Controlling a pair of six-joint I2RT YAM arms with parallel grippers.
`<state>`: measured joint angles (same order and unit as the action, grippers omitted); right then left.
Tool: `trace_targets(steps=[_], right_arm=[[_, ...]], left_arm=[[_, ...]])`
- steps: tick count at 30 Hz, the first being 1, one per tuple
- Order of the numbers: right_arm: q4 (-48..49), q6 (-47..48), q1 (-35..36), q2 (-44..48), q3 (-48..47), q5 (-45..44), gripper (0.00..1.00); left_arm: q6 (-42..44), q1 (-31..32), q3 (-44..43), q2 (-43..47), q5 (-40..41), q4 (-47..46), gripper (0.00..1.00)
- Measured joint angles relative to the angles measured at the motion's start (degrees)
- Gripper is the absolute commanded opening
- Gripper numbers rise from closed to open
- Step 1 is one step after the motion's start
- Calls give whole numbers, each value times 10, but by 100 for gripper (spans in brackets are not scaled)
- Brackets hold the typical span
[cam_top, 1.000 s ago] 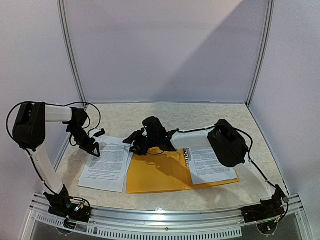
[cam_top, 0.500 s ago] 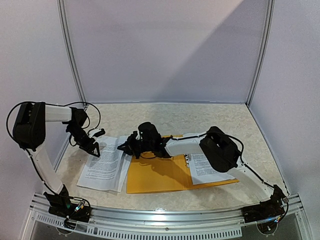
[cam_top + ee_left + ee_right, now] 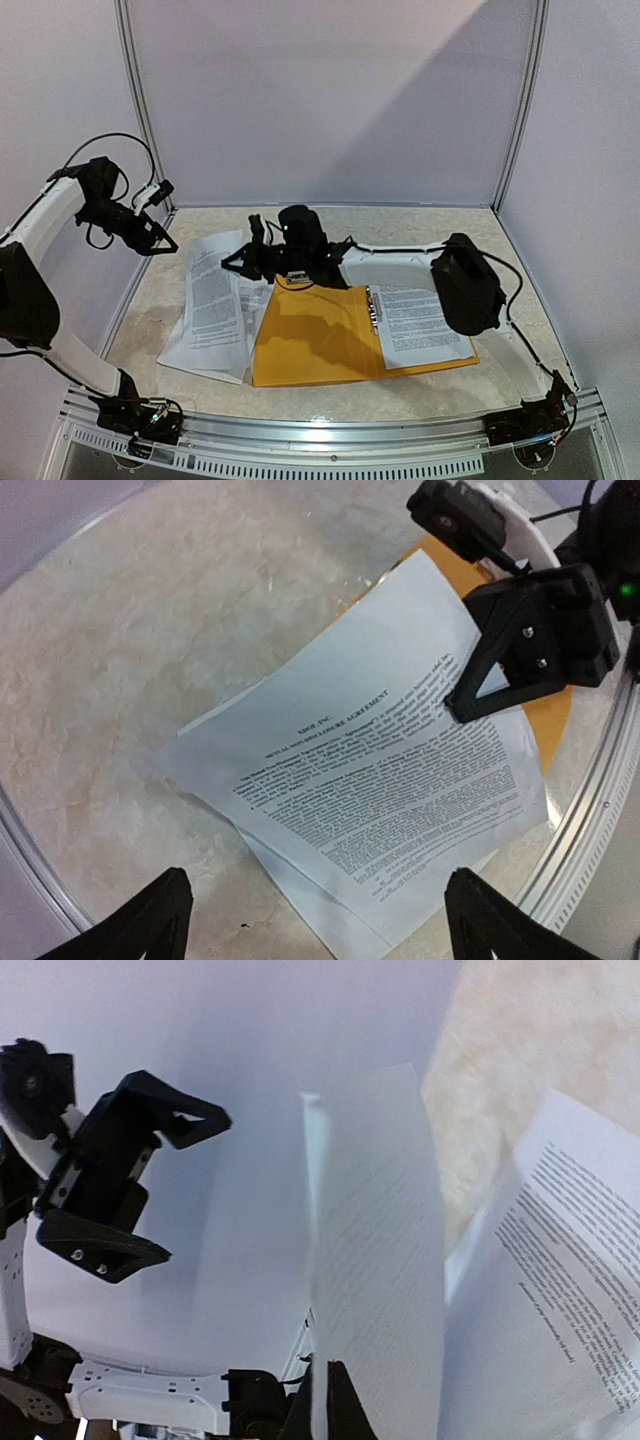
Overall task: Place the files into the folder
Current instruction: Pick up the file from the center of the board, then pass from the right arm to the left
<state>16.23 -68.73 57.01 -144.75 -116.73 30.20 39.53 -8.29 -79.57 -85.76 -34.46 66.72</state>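
Lying in folder [image 3: 310,345]: 1 sheet [image 3: 422,325]

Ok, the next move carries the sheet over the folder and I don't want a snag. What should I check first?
1. Grip: right fingers shut on a sheet: ok.
2. Only one sheet pinched: cannot tell.
3. Left fingers open, empty, raised off to the side: ok.
4. Folder lies open and flat: ok.
5. Clip open to take paper: cannot tell.
6. Filed sheet lies flat on the folder's right half: ok.
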Motion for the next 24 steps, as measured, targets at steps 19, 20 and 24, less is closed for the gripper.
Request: trace_targets(steps=[19, 20, 24], right_arm=[[-309, 535, 0, 466, 125, -45, 0], [-317, 556, 0, 482, 140, -46, 0], [-317, 617, -1, 547, 219, -38, 0]], left_arm=[[-89, 43, -75, 163, -248, 11, 99], [-91, 61, -75, 165, -240, 8, 100], [-102, 166, -71, 186, -199, -21, 100]])
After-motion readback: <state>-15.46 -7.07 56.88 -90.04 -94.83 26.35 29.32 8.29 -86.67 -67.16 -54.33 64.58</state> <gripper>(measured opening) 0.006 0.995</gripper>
